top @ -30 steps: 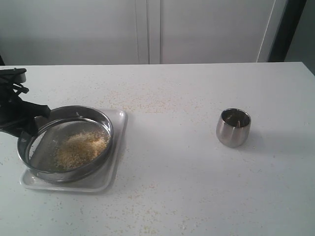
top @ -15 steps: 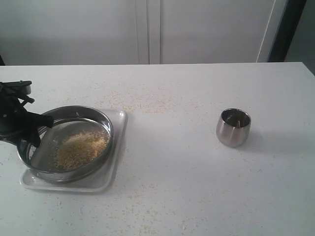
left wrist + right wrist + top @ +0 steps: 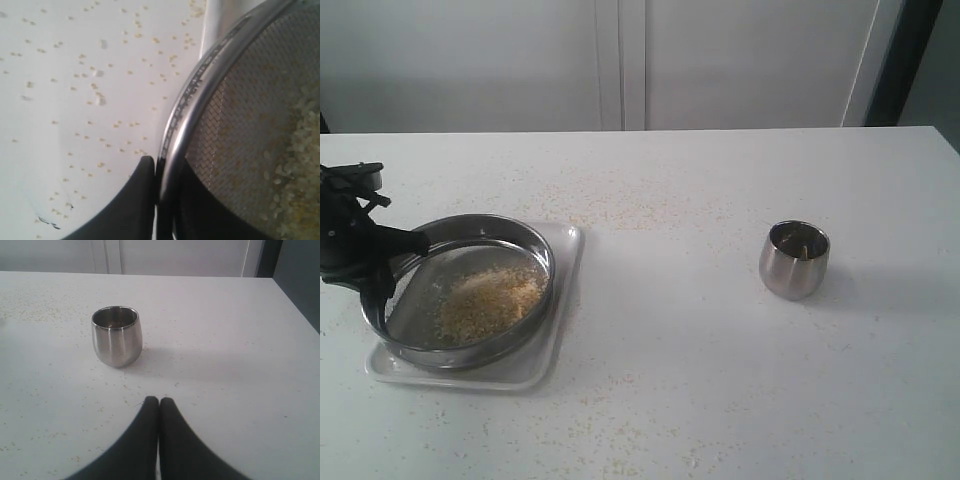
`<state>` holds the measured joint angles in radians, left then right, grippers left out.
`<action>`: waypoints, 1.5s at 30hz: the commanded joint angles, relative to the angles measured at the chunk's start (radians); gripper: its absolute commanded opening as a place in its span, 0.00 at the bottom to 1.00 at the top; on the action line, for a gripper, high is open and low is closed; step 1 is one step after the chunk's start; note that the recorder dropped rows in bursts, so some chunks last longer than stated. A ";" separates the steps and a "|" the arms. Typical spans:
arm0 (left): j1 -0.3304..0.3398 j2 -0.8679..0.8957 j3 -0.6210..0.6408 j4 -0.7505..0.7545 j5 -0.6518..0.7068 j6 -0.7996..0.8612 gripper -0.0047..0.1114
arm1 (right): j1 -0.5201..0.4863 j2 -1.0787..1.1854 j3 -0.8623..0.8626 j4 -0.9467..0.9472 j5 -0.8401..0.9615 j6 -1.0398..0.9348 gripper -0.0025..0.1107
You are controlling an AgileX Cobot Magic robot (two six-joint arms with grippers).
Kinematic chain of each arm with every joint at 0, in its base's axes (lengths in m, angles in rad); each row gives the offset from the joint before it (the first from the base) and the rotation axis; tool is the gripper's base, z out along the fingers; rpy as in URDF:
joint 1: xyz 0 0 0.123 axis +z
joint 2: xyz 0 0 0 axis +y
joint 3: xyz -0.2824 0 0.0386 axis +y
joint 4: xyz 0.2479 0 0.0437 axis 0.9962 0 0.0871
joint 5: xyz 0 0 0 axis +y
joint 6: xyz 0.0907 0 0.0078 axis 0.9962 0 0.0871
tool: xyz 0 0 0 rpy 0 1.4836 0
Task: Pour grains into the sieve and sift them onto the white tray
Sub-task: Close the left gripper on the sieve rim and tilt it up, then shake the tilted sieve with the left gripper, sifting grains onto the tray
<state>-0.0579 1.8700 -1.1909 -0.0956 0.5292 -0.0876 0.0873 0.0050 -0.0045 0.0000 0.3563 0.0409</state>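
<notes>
The sieve (image 3: 546,272), a wide steel-rimmed round with a mesh bottom, rests on the white tray (image 3: 470,376) at the table's left. A heap of pale and yellow-tan grains (image 3: 487,295) lies on its mesh. My left gripper (image 3: 382,264) is at the sieve's left edge. In the left wrist view that gripper (image 3: 167,167) is shut on the sieve's rim (image 3: 200,95), one finger outside and one inside over the mesh, with the grains (image 3: 300,150) beside it. My right gripper (image 3: 159,401) is shut and empty, well above the table.
A small steel cup (image 3: 794,260) stands upright on the right of the table; it (image 3: 117,337) is a short way in front of my right gripper. Stray specks dot the white tabletop (image 3: 670,330). A pale wall runs behind.
My left gripper's fingers have come together onto the sieve's rim. The sieve and tray have shifted slightly to the right. The cup has not moved.
</notes>
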 commanded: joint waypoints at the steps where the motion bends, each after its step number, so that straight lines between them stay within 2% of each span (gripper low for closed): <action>1: -0.004 0.004 0.004 -0.004 0.024 -0.009 0.04 | -0.008 -0.005 0.005 0.000 -0.014 0.004 0.02; 15: -0.004 -0.089 -0.025 -0.014 0.106 -0.002 0.04 | -0.008 -0.005 0.005 0.000 -0.014 0.004 0.02; 19: 0.024 -0.096 -0.037 -0.015 0.102 0.014 0.04 | -0.008 -0.005 0.005 0.000 -0.014 0.004 0.02; 22: 0.036 -0.096 -0.037 -0.112 0.101 0.020 0.04 | -0.008 -0.005 0.005 0.000 -0.014 0.004 0.02; 25: 0.004 -0.098 -0.037 -0.211 0.127 0.169 0.04 | -0.008 -0.005 0.005 0.000 -0.014 0.004 0.02; 26: 0.006 -0.098 -0.037 -0.197 0.121 0.160 0.04 | -0.008 -0.005 0.005 0.000 -0.014 0.004 0.02; 28: 0.063 -0.098 -0.037 -0.183 0.109 0.069 0.04 | -0.008 -0.005 0.005 0.000 -0.014 0.004 0.02; 29: 0.086 -0.098 -0.037 -0.235 0.117 0.036 0.04 | -0.008 -0.005 0.005 0.000 -0.014 0.004 0.02; 30: 0.083 -0.098 -0.037 -0.260 0.128 0.055 0.04 | -0.008 -0.005 0.005 0.000 -0.014 0.004 0.02; 31: 0.057 -0.100 -0.037 -0.285 0.139 0.162 0.04 | -0.008 -0.005 0.005 0.000 -0.014 0.004 0.02; 32: 0.053 -0.100 -0.037 -0.251 0.132 0.178 0.04 | -0.008 -0.005 0.005 0.000 -0.014 0.004 0.02; 33: 0.070 -0.100 -0.037 -0.153 0.112 0.067 0.04 | -0.008 -0.005 0.005 0.000 -0.014 0.004 0.02; 34: 0.104 -0.100 -0.037 -0.127 0.106 -0.069 0.04 | -0.008 -0.005 0.005 0.000 -0.014 0.004 0.02; 35: 0.109 -0.100 -0.037 -0.176 0.117 -0.087 0.04 | -0.008 -0.005 0.005 0.000 -0.014 0.004 0.02; 36: 0.082 -0.100 -0.037 -0.248 0.132 0.059 0.04 | -0.008 -0.005 0.005 0.000 -0.014 0.004 0.02; 37: 0.047 -0.100 -0.037 -0.236 0.125 0.179 0.04 | -0.008 -0.005 0.005 0.000 -0.014 0.004 0.02; 38: 0.045 -0.100 -0.037 -0.173 0.112 0.153 0.04 | -0.008 -0.005 0.005 0.000 -0.014 0.004 0.02; 39: 0.066 -0.100 -0.037 -0.087 0.097 -0.033 0.04 | -0.008 -0.005 0.005 0.000 -0.014 0.004 0.02; 40: 0.083 -0.100 -0.037 -0.089 0.104 -0.121 0.04 | -0.008 -0.005 0.005 0.000 -0.014 0.004 0.02; 42: 0.061 -0.100 -0.037 -0.228 0.138 0.088 0.04 | -0.008 -0.005 0.005 0.000 -0.014 0.004 0.02; 43: 0.046 -0.100 -0.037 -0.211 0.123 0.207 0.04 | -0.008 -0.005 0.005 0.000 -0.014 0.004 0.02; 44: 0.059 -0.100 -0.037 -0.162 0.105 0.155 0.04 | -0.008 -0.005 0.005 0.000 -0.014 0.004 0.02; 45: 0.099 -0.100 -0.037 -0.129 0.092 -0.037 0.04 | -0.008 -0.005 0.005 0.000 -0.014 0.004 0.02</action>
<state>0.0056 1.7904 -1.2211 -0.2304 0.6278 0.0186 0.0873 0.0050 -0.0045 0.0000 0.3563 0.0430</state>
